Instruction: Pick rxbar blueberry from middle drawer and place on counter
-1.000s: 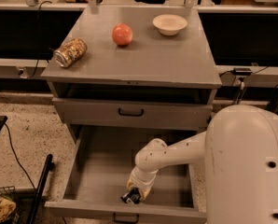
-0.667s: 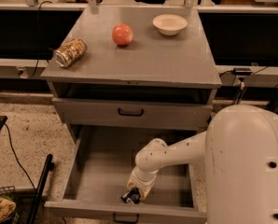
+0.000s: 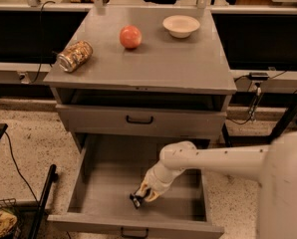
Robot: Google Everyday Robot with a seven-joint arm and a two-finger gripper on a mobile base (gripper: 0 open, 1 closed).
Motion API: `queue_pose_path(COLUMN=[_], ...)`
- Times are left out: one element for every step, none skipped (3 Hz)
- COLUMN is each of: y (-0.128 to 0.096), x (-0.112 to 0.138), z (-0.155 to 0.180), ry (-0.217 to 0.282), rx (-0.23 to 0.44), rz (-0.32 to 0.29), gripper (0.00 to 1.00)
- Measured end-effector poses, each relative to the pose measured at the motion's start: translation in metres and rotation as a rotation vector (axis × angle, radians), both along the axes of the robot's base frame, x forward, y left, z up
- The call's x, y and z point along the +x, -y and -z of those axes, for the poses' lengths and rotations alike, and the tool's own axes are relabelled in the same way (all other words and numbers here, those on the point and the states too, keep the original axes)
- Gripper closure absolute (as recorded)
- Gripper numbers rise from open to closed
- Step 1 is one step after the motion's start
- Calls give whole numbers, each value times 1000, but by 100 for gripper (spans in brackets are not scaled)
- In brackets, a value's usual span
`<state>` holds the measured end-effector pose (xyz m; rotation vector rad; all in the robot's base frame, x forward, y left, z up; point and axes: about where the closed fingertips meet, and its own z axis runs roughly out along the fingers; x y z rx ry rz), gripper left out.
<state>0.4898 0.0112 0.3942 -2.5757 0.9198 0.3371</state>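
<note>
The middle drawer [image 3: 88, 183] is pulled wide open at the bottom of the view, its grey floor and tall side walls showing. My white arm reaches from the right down into it. My gripper [image 3: 138, 199] is rising off the drawer floor near the front wall, around a small dark object with white patches, the rxbar blueberry [image 3: 135, 201]; most of the bar is hidden by the gripper. The counter [image 3: 153, 59] is the flat grey top of the cabinet above.
On the counter lie a gold patterned can [image 3: 74, 56] on its side at the left, a red apple [image 3: 130, 36] in the middle and a white bowl [image 3: 181, 25] at the back right. A shallower closed drawer [image 3: 139, 119] sits above the open one.
</note>
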Motion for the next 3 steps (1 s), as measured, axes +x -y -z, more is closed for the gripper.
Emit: queue_pose_path(y=[16,36,65], x=[15,20,19], z=[-57,-114,-188], ry=[70,173,295], rx=[133,212,297], rz=[25,32,42], gripper=[100,100,100])
